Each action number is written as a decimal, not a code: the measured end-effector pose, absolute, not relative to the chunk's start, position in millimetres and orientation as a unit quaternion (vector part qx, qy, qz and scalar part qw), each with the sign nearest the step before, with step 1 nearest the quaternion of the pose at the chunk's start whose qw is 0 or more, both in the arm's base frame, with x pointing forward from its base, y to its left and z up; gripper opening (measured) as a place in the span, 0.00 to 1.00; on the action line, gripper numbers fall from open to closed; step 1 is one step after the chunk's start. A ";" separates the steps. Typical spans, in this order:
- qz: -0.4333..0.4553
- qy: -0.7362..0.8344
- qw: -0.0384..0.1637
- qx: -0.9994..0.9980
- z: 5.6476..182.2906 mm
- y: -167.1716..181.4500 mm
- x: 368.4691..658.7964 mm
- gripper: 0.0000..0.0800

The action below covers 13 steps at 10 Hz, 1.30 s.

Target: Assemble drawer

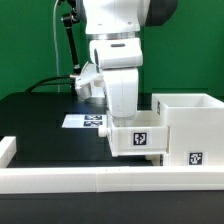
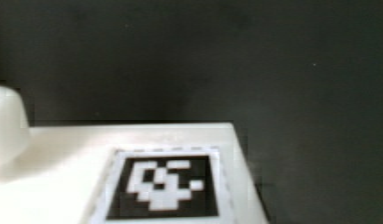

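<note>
Black table (image 1: 35, 115), green wall (image 1: 30, 40), white rim wall (image 1: 60, 178)

No readable words, brands or numbers anywhere. Only black-and-white square tags: one on the tray (image 1: 137, 136), one on the housing (image 1: 194, 140), several on the marker board (image 1: 88, 121).

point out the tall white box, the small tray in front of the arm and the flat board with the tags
tall white box (image 1: 195, 130), exterior view, on its front wall
small tray (image 1: 140, 137), exterior view, on its tagged front face
marker board (image 1: 84, 121), exterior view, on its top face, beside the arm
</note>
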<state>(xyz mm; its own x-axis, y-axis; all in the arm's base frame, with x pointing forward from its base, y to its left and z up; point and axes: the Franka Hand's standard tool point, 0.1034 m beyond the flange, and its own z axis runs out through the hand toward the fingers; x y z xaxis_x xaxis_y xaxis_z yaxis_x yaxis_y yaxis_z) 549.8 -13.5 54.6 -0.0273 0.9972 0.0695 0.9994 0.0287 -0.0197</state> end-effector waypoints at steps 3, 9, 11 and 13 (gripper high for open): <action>-0.019 -0.715 0.033 -0.698 54.2 -9.0 549.7 0.05; -0.029 -0.713 0.025 -0.700 53.6 0.1 547.7 0.05; -0.027 -0.707 0.026 -0.706 53.4 4.6 547.2 0.05; -0.025 -0.701 0.027 -0.712 52.9 5.2 546.6 0.05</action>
